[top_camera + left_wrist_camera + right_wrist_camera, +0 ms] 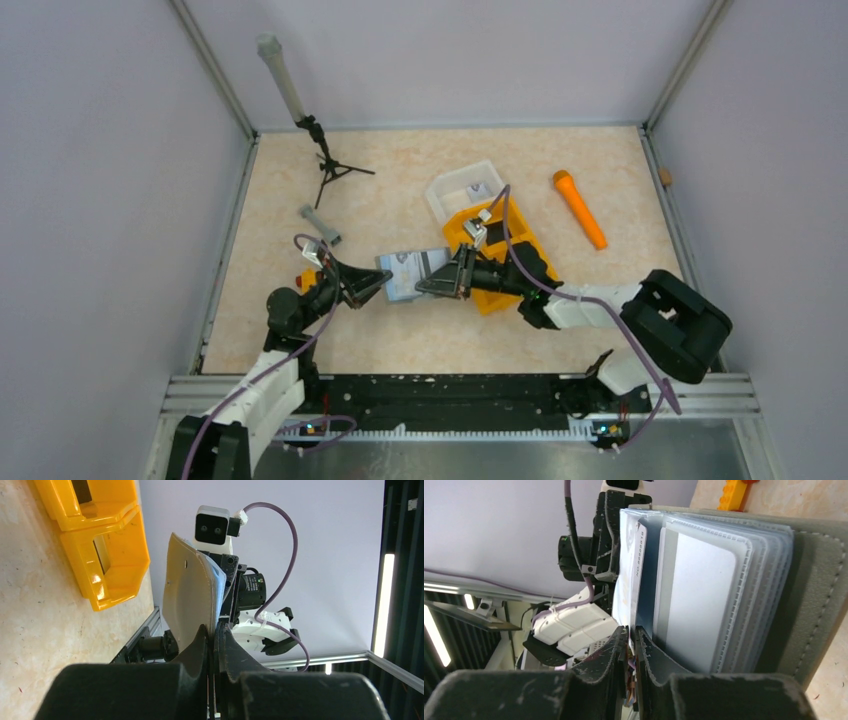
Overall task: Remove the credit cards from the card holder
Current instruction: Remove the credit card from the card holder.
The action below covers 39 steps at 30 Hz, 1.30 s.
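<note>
Top external view: the card holder (405, 268) is held up between the two arms, around the middle of the tabletop and a little toward its near edge. The left gripper (380, 283) is at its left side and the right gripper (425, 285) at its right. Just behind it, toward the right, stands an orange bin (497, 262), with a clear tray (445, 190) touching the bin's far end. An orange toy microphone lies near the far right corner, and a small tripod (330, 168) near the far left corner. Left wrist view: the left gripper (211, 632) has its fingers pressed together on the lower edge of the holder's grey cover (192, 595), which stands upright. Right wrist view: the holder (819, 590) is spread open, with credit cards (696, 595) sitting in clear sleeves. The right gripper (631, 632) pinches the bottom edge of a numbered card (639, 555) at the front of the stack.
</note>
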Each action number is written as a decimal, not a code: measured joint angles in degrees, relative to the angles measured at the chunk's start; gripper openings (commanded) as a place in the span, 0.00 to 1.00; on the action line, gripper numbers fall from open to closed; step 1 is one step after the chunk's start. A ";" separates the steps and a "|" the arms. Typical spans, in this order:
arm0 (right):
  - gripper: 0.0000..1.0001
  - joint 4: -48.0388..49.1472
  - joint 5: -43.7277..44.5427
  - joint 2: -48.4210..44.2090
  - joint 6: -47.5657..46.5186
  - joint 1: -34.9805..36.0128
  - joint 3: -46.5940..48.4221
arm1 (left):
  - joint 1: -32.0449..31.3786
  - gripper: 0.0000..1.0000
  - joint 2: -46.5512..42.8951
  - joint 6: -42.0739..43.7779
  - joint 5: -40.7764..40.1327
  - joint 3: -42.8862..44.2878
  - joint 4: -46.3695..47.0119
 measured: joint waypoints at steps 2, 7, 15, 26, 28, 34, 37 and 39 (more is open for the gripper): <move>0.08 0.44 0.22 -0.31 0.13 0.00 0.00 | 0.00 0.00 -0.09 0.00 0.00 0.00 0.00; 0.00 1.18 0.63 -1.29 0.42 0.00 -0.02 | 0.00 0.00 -0.15 0.02 0.04 0.00 0.02; 0.00 -1.64 1.20 -5.14 -0.74 -0.57 -0.35 | 0.00 0.00 -1.27 0.24 0.09 0.00 0.04; 0.00 -14.45 0.98 -11.17 -7.56 -2.99 -0.66 | 0.00 0.00 -1.03 2.51 0.90 0.00 -1.73; 0.00 -15.43 0.52 -11.17 -8.17 -3.04 -0.66 | 0.00 0.00 -0.50 2.86 1.33 0.00 -1.79; 0.00 -19.67 -0.33 -11.19 -10.82 -4.31 -0.66 | 0.00 0.00 -0.07 4.00 1.75 0.00 -2.91; 0.00 -22.25 -0.52 -11.39 -12.07 -4.92 -0.66 | 0.00 0.00 -0.04 4.59 1.75 0.00 -3.52; 0.00 -23.45 -0.59 -11.56 -12.68 -5.11 -0.66 | 0.00 0.00 0.31 4.61 1.79 0.00 -3.45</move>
